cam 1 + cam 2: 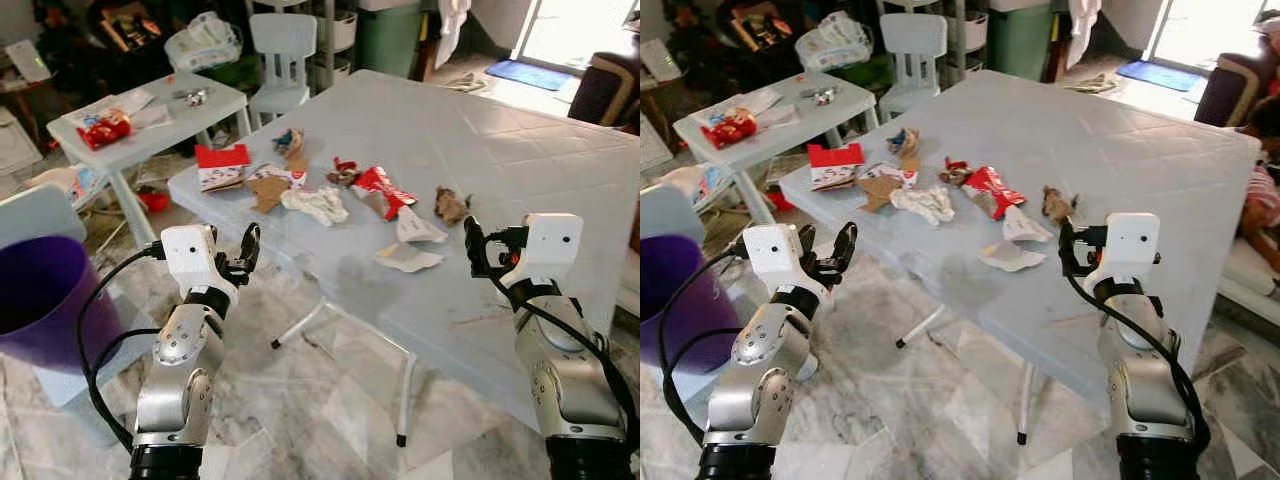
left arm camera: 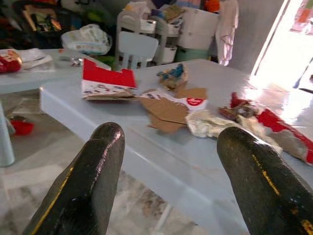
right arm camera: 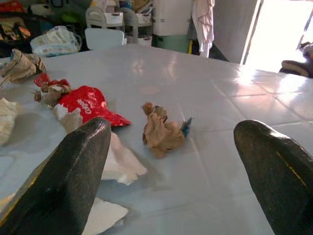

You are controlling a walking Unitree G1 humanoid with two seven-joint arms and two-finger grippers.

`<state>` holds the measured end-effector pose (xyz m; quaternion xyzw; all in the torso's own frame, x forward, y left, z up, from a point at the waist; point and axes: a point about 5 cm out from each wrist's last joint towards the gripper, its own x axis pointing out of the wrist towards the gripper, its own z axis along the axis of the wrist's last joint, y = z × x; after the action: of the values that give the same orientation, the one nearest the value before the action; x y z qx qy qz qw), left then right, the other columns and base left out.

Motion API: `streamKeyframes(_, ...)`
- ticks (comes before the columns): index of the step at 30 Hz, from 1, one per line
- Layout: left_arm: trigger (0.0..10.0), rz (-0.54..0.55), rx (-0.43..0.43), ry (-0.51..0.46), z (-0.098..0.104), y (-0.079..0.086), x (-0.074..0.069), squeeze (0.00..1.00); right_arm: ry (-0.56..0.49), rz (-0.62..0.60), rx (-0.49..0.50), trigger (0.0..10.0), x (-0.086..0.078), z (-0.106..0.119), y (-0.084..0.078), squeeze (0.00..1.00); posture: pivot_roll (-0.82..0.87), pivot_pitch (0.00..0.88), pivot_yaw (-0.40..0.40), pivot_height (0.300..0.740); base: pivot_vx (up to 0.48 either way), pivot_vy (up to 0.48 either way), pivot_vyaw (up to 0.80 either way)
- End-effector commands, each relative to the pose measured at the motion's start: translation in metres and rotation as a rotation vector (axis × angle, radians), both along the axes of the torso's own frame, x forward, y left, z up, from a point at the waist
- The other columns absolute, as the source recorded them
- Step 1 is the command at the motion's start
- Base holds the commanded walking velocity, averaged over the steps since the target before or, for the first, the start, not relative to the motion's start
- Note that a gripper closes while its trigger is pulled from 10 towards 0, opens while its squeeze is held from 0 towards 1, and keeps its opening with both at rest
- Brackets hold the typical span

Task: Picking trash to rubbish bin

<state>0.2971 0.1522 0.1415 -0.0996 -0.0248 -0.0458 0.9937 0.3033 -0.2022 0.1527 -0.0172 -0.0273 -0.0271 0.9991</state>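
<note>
Scattered trash lies on the pale grey table point(image 1: 520, 150): a red and white carton point(image 1: 222, 165), brown cardboard point(image 1: 268, 190), crumpled white paper point(image 1: 318, 205), a red wrapper point(image 1: 383, 188), a brown paper ball point(image 1: 451, 205) and white scraps point(image 1: 408, 258). A purple bin point(image 1: 35, 300) stands on a pale chair at my far left. My left gripper point(image 1: 245, 255) hovers open and empty just off the table's near left edge, pointing at the carton point(image 2: 105, 81) and cardboard point(image 2: 166, 110). Over the table's near right part, my right gripper point(image 1: 472, 248) is open and empty, close to the brown ball point(image 3: 164, 132).
A small white table point(image 1: 190, 120) with red packets point(image 1: 105, 128) stands at the back left, a white child's chair point(image 1: 283, 55) behind it. A green container point(image 1: 390, 40) and clutter line the back. The grey table's legs point(image 1: 403, 395) stand on the marble floor between my arms.
</note>
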Motion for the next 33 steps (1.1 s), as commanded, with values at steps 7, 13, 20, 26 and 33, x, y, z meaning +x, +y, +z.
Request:
streamKeyframes(7,10.0,0.014,-0.013,0.015,0.0003,0.0011,0.0026,0.00,-0.005,-0.002,-0.007,10.0,-0.0007,0.0038,-0.0020,0.00,-0.01,0.046,0.023,0.740,0.000,0.000,-0.80)
streamKeyframes(13,10.0,0.037,-0.028,0.033,-0.0016,0.0025,0.0027,0.00,-0.004,-0.001,-0.010,10.0,-0.0009,0.0039,-0.0021,0.00,-0.01,0.051,0.021,0.740,0.000,0.000,-0.80)
streamKeyframes(20,10.0,0.028,-0.021,0.035,-0.0019,0.0019,0.0033,0.00,-0.005,-0.001,-0.011,10.0,-0.0010,0.0041,-0.0023,0.00,-0.01,0.050,0.019,0.740,0.000,0.000,-0.80)
streamKeyframes(26,10.0,0.011,-0.010,0.039,-0.0027,0.0000,0.0047,0.00,-0.010,0.002,-0.006,10.0,-0.0002,0.0054,-0.0021,0.00,-0.01,0.051,0.017,0.740,0.000,0.000,-0.72)
streamKeyframes(33,10.0,-0.011,-0.010,0.066,-0.0058,-0.0047,0.0089,0.00,-0.019,0.017,-0.005,10.0,0.0044,0.0088,0.0006,0.00,-0.01,0.056,0.019,0.740,0.000,0.000,0.00)
